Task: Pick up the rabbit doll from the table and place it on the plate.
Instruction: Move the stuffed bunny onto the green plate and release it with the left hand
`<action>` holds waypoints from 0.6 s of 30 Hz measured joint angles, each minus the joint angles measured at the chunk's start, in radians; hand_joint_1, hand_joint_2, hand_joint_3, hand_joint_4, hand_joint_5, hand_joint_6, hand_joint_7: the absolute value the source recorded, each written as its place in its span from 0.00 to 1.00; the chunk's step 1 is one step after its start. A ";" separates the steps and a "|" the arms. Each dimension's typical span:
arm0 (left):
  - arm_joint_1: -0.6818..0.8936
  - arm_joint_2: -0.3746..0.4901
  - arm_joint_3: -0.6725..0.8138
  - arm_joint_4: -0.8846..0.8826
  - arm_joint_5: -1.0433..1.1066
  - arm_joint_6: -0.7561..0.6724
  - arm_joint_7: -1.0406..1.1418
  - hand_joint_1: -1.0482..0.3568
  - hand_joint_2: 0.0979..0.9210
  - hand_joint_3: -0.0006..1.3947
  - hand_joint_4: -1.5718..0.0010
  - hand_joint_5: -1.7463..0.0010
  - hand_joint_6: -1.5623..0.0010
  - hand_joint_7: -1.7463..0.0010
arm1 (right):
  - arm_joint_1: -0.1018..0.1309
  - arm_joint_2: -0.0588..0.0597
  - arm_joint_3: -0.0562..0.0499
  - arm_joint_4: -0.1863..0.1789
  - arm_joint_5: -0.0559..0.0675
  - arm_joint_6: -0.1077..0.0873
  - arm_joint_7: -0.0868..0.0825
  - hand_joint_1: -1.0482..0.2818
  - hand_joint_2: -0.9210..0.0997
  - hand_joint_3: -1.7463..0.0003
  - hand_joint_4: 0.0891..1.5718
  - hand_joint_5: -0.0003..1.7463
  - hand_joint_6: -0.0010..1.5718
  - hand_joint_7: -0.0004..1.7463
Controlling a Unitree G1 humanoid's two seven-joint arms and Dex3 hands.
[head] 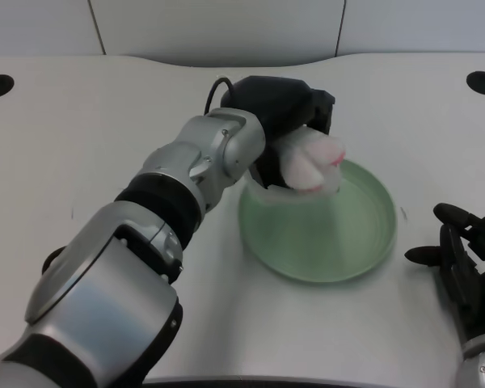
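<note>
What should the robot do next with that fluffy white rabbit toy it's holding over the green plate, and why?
Probably lower it a little and let go. The left hand holds the fluffy white rabbit doll over the far-left part of the round green plate, so only the setting-down seems left.

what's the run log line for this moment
phase: placing | left hand: holds rabbit doll | doll: over plate's far-left rim, contact unclear | release: not yet
</note>
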 measured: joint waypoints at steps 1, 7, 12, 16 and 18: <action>0.000 -0.001 0.000 0.001 0.000 0.000 0.000 0.59 0.42 0.62 0.58 0.06 0.58 0.02 | 0.000 0.000 -0.002 0.000 0.000 0.000 0.002 0.54 0.00 0.87 0.54 0.64 0.60 0.29; 0.005 -0.033 0.000 0.020 -0.002 0.014 0.002 0.55 0.46 0.56 0.52 0.29 0.52 0.20 | 0.001 0.004 0.002 -0.001 -0.015 -0.017 -0.037 0.52 0.00 0.88 0.56 0.68 0.59 0.32; 0.056 -0.120 -0.003 0.041 -0.003 0.025 0.002 0.58 0.43 0.54 0.50 0.38 0.48 0.31 | 0.001 0.015 0.017 -0.003 -0.029 -0.034 -0.053 0.52 0.00 0.88 0.54 0.68 0.58 0.34; 0.074 -0.129 -0.004 0.043 -0.003 0.028 0.002 0.61 0.32 0.66 0.57 0.09 0.54 0.06 | 0.008 0.016 0.018 -0.004 -0.026 -0.038 -0.047 0.52 0.00 0.89 0.54 0.68 0.57 0.34; 0.078 -0.128 -0.009 0.047 -0.002 0.026 0.002 0.61 0.30 0.69 0.58 0.06 0.56 0.02 | 0.013 0.016 0.017 -0.004 -0.022 -0.038 -0.041 0.51 0.00 0.90 0.54 0.66 0.57 0.34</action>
